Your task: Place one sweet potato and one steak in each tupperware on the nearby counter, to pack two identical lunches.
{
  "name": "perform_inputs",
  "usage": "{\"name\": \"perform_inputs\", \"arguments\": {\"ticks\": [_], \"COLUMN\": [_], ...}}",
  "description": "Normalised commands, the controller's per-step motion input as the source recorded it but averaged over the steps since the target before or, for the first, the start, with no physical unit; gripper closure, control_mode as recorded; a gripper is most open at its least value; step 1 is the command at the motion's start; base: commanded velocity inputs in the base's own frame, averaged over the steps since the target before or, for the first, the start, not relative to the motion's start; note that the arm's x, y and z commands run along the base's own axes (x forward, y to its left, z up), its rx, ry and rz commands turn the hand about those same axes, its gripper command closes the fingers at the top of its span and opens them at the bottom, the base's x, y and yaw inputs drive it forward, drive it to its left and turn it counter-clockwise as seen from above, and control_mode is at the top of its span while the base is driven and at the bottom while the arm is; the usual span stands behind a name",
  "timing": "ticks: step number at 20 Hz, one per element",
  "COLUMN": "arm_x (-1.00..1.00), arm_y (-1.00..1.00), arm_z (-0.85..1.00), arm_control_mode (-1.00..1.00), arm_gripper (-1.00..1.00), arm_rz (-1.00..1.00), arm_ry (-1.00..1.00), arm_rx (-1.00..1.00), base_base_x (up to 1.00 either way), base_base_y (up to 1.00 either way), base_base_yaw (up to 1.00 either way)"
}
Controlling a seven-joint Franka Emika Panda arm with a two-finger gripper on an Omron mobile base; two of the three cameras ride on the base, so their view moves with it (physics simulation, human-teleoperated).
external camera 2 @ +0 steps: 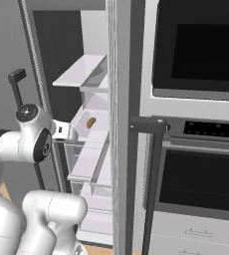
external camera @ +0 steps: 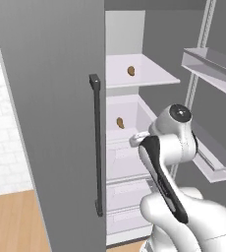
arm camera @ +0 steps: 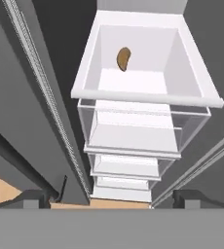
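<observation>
1. Grey fridge door (external camera: 51, 123) is swung open, with its dark handle (external camera: 96, 142) beside the arm; white shelves and drawers are exposed inside.
2. Wall oven stack (external camera 2: 196, 99) is seen to the right of the fridge in the right base view.
3. White arm is folded at the elbow, with the wrist extended into the fridge opening at mid-shelf height. Clearance to the door edge and the door bins (external camera: 211, 64) looks tight; a wide swing could clip either.
4. White bin (arm camera: 143, 92) holds one brown sweet potato (arm camera: 123, 58); a second (external camera: 131, 71) lies on the upper shelf. No steak or tupperware is identified.
5. Gripper (arm camera: 111, 197) is held in front of the bin at about its height, facing into the fridge and tilted down; the tips are set wide apart, nothing held. Risk: the potato sits near the back wall, so a reach in could strike the bin's front rim or nudge the potato away.
</observation>
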Motion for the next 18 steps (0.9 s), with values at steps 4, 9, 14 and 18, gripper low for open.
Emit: {"name": "perform_inputs", "arguments": {"ticks": [4,9,14,18], "arm_x": [0.51,0.80,0.92,0.87], "arm_y": [0.01,0.00,0.00,0.00], "arm_z": [-0.12,-0.28,-0.33,-0.22], "arm_control_mode": [-1.00,-1.00,-1.00,-1.00], "arm_gripper": [-1.00,-1.00,-1.00,-1.00], "arm_rz": [0.00,0.00,0.00,0.00], "arm_ry": [-0.01,0.01,0.00,0.07], "arm_rx": [0.14,0.00,0.00,0.00], "base_base_x": [0.00,0.00,0.00,0.00], "base_base_y": [0.00,0.00,0.00,0.00], "base_base_yaw": [0.00,0.00,0.00,0.00]}}
